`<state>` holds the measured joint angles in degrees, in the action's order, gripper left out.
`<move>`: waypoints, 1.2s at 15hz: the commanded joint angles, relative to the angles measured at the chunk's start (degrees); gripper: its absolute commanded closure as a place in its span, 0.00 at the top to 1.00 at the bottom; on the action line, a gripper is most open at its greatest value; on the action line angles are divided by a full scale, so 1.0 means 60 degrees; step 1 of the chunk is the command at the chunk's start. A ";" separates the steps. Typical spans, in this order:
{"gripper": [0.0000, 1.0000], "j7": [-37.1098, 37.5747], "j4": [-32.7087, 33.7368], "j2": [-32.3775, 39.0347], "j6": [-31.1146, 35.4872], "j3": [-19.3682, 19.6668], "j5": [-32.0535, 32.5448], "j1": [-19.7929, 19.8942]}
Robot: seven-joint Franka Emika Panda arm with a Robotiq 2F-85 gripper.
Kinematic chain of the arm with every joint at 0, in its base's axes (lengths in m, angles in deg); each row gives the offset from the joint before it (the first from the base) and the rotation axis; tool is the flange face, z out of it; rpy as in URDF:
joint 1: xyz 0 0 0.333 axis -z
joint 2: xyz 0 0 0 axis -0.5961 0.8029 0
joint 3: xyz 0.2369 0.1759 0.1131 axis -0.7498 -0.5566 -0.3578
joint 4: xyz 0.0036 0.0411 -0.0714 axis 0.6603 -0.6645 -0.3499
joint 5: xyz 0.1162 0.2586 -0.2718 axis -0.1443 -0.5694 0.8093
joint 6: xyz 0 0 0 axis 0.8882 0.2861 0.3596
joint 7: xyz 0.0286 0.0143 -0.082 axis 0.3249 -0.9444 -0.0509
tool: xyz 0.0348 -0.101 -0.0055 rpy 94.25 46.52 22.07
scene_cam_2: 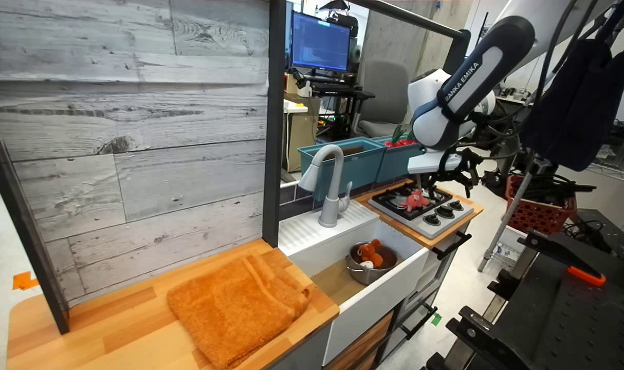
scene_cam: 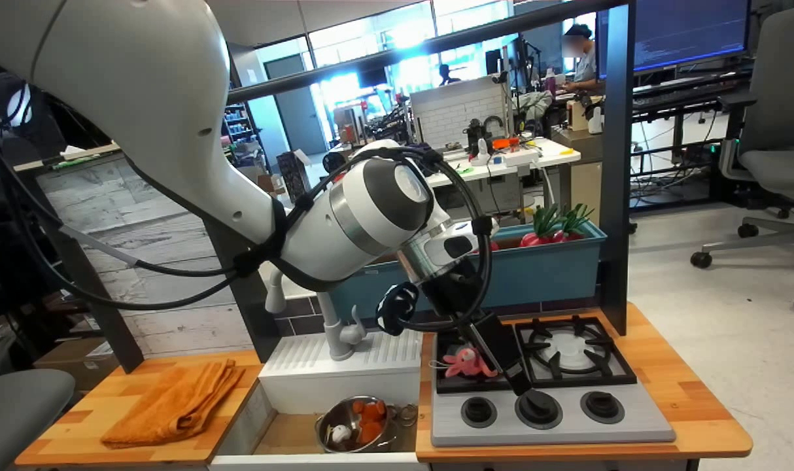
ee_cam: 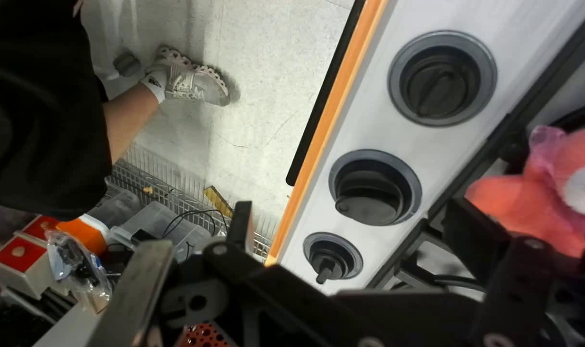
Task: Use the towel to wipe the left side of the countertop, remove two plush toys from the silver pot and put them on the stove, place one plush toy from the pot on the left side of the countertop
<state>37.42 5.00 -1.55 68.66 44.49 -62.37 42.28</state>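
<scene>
The orange towel point(scene_cam: 171, 404) point(scene_cam_2: 235, 308) lies folded on the left part of the wooden countertop point(scene_cam: 50, 451) point(scene_cam_2: 127, 339). The silver pot point(scene_cam_2: 362, 275) stands in the sink and also shows in an exterior view point(scene_cam: 339, 415). It holds orange-red soft shapes point(scene_cam: 371, 412) and a small white lump point(scene_cam: 340, 433). A pink-red plush toy point(scene_cam: 466, 363) point(scene_cam_2: 415, 199) point(ee_cam: 514, 207) lies on the stove point(scene_cam: 645, 428) point(scene_cam_2: 425, 226). My gripper point(ee_cam: 356, 229) is open and empty above the stove's front, one finger beside this toy. I cannot make out a dark brownish toy.
The white sink point(scene_cam: 345, 389) point(scene_cam_2: 379, 288) lies between the countertop halves, with a grey faucet point(scene_cam: 337, 333) point(scene_cam_2: 330, 198) behind it. Blue planters point(scene_cam: 534, 278) point(scene_cam_2: 343, 164) stand behind the stove. Black knobs point(ee_cam: 375, 188) line its front. A person's leg point(ee_cam: 133, 115) shows near the front edge.
</scene>
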 commanded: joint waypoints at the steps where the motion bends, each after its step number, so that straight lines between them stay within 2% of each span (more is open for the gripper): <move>1: 1.00 -0.0060 0.0092 0.0073 -0.0033 0.0057 -0.0099 -0.0022; 2: 1.00 -0.1001 -0.0605 -0.0311 0.1102 -0.0136 0.0234 0.0075; 5: 1.00 -0.2180 -0.2268 -0.1254 0.2784 -0.0174 0.0503 0.0125; 7: 1.00 -0.3310 -0.2760 -0.1454 0.3689 0.0070 0.0360 0.0100; 11: 1.00 -0.5479 -0.2914 -0.1691 0.4831 0.0094 0.0101 0.0186; 14: 1.00 -0.6801 -0.2513 -0.1578 0.5310 -0.0124 -0.0006 0.0136; 16: 1.00 -0.7497 -0.2271 -0.1486 0.5585 -0.0490 -0.0040 0.0083; 18: 1.00 -0.8197 -0.2098 -0.1457 0.5767 -0.1229 -0.0189 0.0156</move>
<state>-5.12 -8.69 -10.17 101.21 41.95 -61.63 42.68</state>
